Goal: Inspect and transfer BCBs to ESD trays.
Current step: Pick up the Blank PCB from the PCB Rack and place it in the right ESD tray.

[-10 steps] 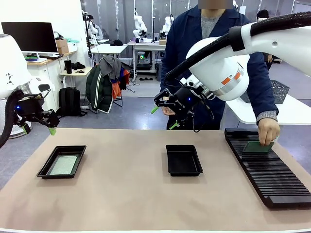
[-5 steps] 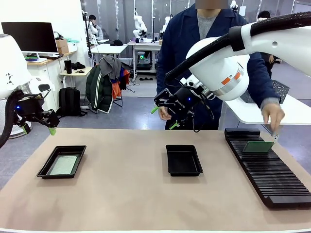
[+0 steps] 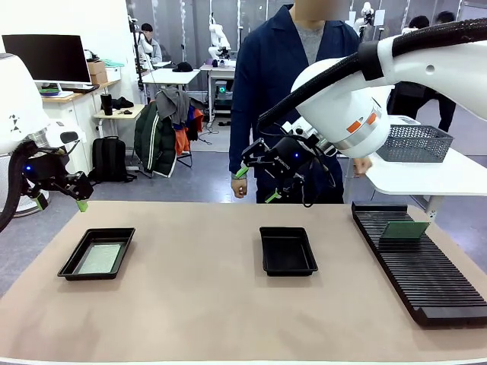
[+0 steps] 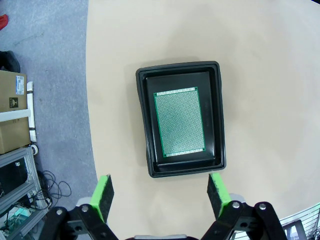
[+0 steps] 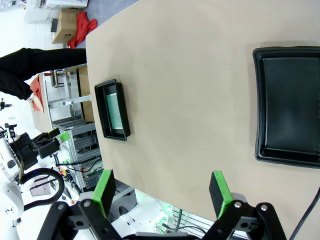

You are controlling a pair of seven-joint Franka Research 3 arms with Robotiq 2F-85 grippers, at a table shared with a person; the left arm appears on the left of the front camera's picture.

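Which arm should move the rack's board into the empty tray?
Right. The open right gripper hovers near the empty tray, nearer the board in the rack; the left gripper hangs over the filled tray.

Black body and bright green pads (image 4: 104, 192) on the left claw (image 4: 160, 179); ahead of it, a black tray (image 4: 145, 125) holding a pale green board (image 4: 178, 122) with a fine dotted grid. Same black and green on the right claw (image 5: 161, 176); ahead of it, a second black tray (image 5: 260, 100), plain inside. Beneath both, tan table cover (image 3: 198, 304). To the right claw's right, a black ribbed rack (image 3: 426, 281) with a darker green board (image 3: 403, 230).
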